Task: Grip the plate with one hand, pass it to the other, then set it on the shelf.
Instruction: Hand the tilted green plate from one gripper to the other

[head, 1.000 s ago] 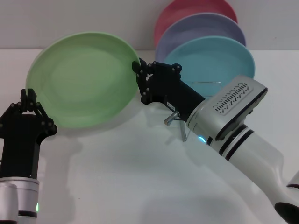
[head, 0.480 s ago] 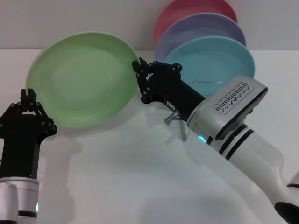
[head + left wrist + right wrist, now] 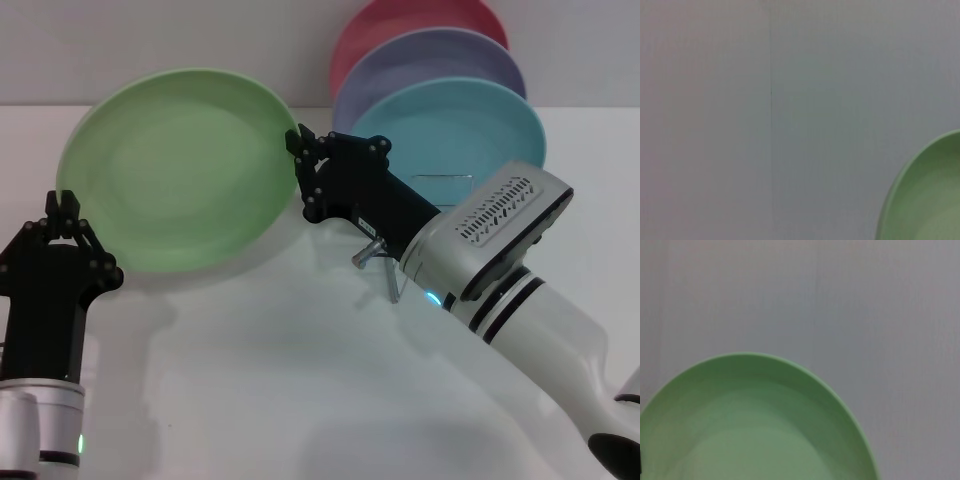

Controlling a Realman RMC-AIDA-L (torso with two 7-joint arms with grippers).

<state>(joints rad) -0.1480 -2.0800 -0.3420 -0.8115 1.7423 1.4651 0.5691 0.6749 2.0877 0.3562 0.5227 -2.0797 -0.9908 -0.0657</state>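
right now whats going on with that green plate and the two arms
The robot is mid hand-over. The green plate is held up off the table, tilted toward the camera. The left gripper sits at its lower left rim and the right gripper is at its right rim. Both are clamped. Behind, the pink, lavender and blue plates stand in the wire rack.

The light green plate [image 3: 755, 430] fills the frame from about 9 o'clock round through 6 to 4 o'clock, its shallow raised rim arching across the middle. Above and to the 3 o'clock side lies only a plain pale grey wall [image 3: 840, 300].
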